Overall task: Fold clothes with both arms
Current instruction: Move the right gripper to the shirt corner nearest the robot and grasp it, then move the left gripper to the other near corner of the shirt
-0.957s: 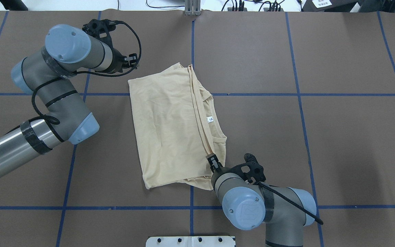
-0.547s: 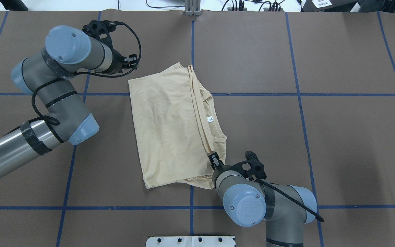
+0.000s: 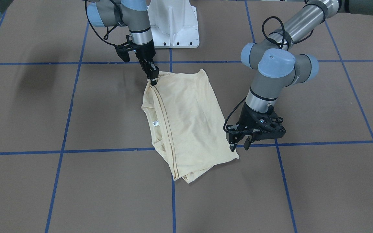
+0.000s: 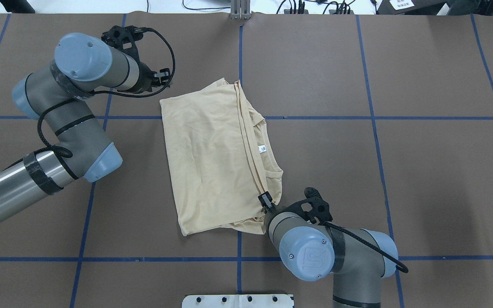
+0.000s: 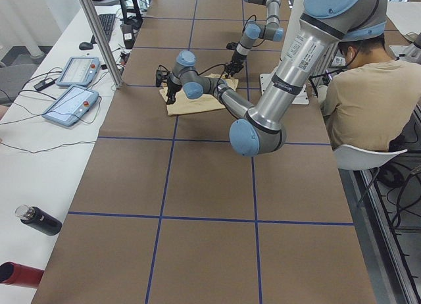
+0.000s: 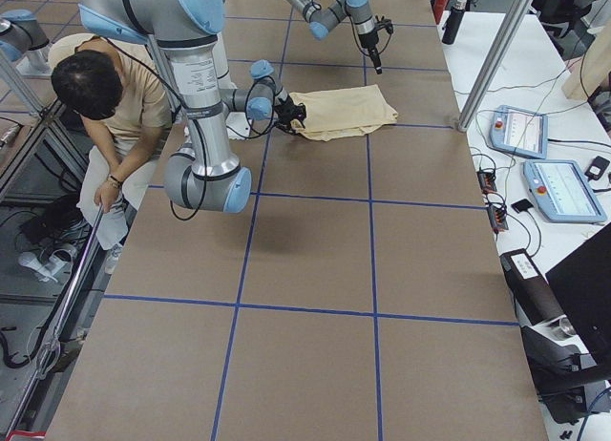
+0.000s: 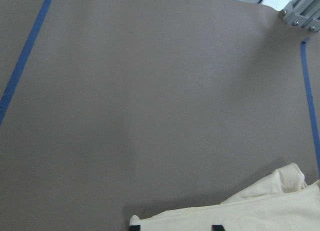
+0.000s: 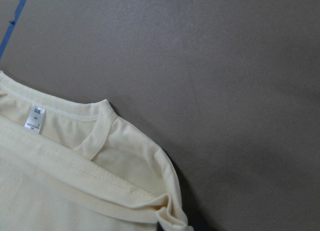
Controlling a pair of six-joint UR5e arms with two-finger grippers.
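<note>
The pale cream-yellow T-shirt (image 4: 212, 158) lies folded and plain side up on the brown table, its white neck label (image 4: 262, 149) showing on the right. It also shows in the front view (image 3: 186, 119). My right gripper (image 4: 265, 198) is at the shirt's near right corner, closing on the doubled hem; the front view (image 3: 154, 81) shows this, and the cloth bunches there in the right wrist view (image 8: 170, 218). My left gripper (image 3: 239, 147) is open and empty, just off the shirt's far left corner (image 7: 150, 222) and held up above the table.
The white pedestal base (image 3: 173, 26) stands at the table's near edge. An operator (image 5: 368, 100) sits beside it. Control tablets (image 5: 72, 87) and bottles (image 5: 39, 220) lie on the white bench beyond the far edge. Blue tape lines (image 4: 375, 117) cross the brown table.
My right arm has stayed in place, its gripper closing on the hem. My left arm has barely moved. The shirt lies the same.
</note>
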